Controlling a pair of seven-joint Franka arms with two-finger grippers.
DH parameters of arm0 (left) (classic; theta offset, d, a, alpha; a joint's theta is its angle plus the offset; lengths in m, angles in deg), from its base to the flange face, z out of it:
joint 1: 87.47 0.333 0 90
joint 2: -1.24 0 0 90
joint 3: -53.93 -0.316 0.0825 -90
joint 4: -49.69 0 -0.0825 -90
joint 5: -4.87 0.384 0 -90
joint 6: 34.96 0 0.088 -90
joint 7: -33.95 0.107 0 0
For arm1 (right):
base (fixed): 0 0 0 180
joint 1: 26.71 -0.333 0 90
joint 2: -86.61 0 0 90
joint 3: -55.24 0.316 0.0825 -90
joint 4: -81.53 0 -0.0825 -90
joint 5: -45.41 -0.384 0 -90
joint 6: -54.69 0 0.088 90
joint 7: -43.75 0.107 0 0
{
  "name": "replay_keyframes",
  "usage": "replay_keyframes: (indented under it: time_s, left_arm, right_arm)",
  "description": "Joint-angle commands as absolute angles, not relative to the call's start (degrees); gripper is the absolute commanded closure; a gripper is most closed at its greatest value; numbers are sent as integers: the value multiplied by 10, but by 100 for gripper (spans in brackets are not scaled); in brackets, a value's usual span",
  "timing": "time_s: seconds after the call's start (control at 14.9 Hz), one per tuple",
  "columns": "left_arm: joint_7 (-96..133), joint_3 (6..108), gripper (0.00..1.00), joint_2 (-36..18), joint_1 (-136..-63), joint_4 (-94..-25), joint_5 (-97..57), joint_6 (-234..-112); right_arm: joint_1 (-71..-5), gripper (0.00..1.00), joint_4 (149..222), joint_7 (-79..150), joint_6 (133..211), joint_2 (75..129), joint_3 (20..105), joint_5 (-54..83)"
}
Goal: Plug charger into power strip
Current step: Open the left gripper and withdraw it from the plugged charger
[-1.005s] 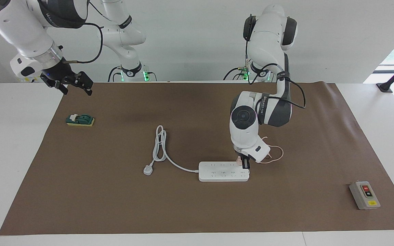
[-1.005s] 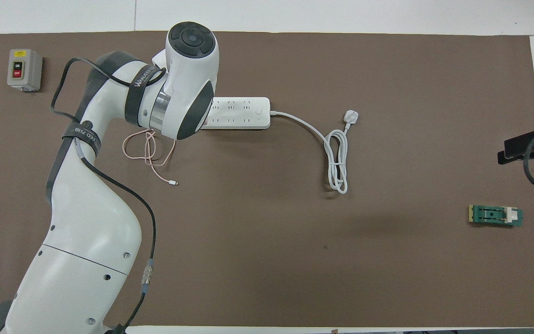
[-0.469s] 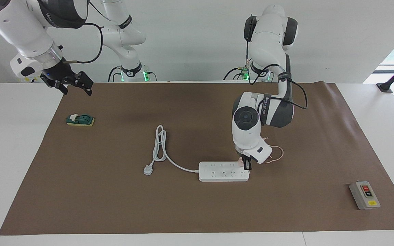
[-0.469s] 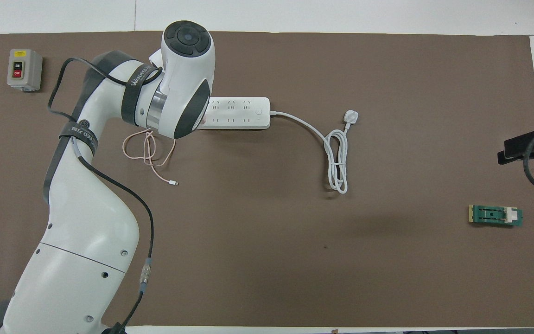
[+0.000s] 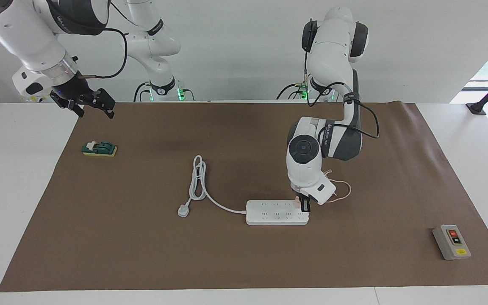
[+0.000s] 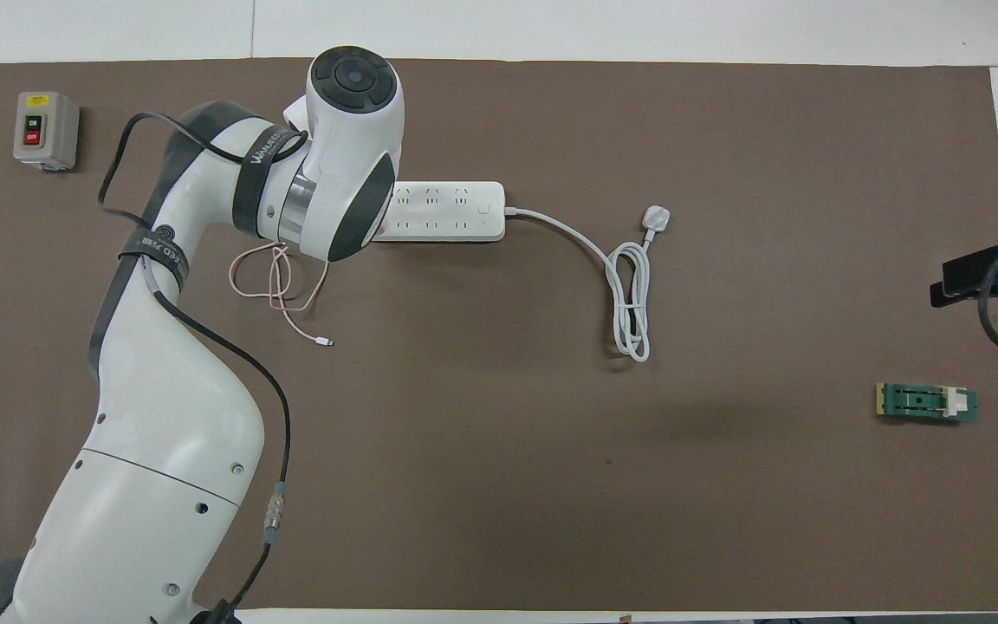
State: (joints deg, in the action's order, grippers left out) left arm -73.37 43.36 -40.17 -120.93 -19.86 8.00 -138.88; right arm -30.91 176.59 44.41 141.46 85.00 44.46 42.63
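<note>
The charger (image 5: 298,201) is pinched in the left tool (image 5: 302,203), which stands almost straight down over the end of the strip (image 5: 275,212) toward the left arm's end of the counter. The pink cube sits right at the strip's top face, at the row of sockets nearer the robots; whether its pins are already in cannot be told, since the fingers hide the joint. The upright hold makes sense: the pins have to go down square into the sockets. Its cable (image 6: 278,286) trails off in loose loops on the mat (image 6: 724,477), nearer the robots than the strip, with the tiny connector (image 6: 324,342) lying free, so it does not seem to pull on the cube. The strip lies flat with its cord (image 6: 629,295) and plug (image 6: 656,217) running off toward the right arm's end, clear of the work.

The right tool (image 5: 87,103) waits in the air with fingers spread, over the mat's edge at its own end, holding nothing. A green block (image 5: 99,149) lies near it, and a switch box (image 5: 451,242) sits at a mat corner at the left arm's end.

Against a second ago, the left wrist has hardly shifted and the charger sits where it was at the strip's end; everything else is unmoved.
</note>
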Motion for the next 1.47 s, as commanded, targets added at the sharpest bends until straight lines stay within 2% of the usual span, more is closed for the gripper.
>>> replay_keyframes:
  time_s: [0.0,0.67,0.74,0.8,1.41]
  left_arm:
    - [-724,431,100,-419,-1210,-218,86,-1414]
    - [-727,430,100,-399,-1230,-279,88,-1452]
    - [-722,430,41,-396,-1229,-279,88,-1449]
    - [-722,430,0,-393,-1228,-279,88,-1446]
    - [-652,424,0,-295,-1199,-266,85,-1378]
  right_arm:
    - [-307,0,1764,454,1406,846,450,433]
    - [-307,0,1764,454,1406,846,450,433]
    - [-307,0,1764,453,1406,846,450,433]
    - [-307,0,1764,453,1406,846,450,433]
    - [-307,0,1764,454,1406,846,450,433]
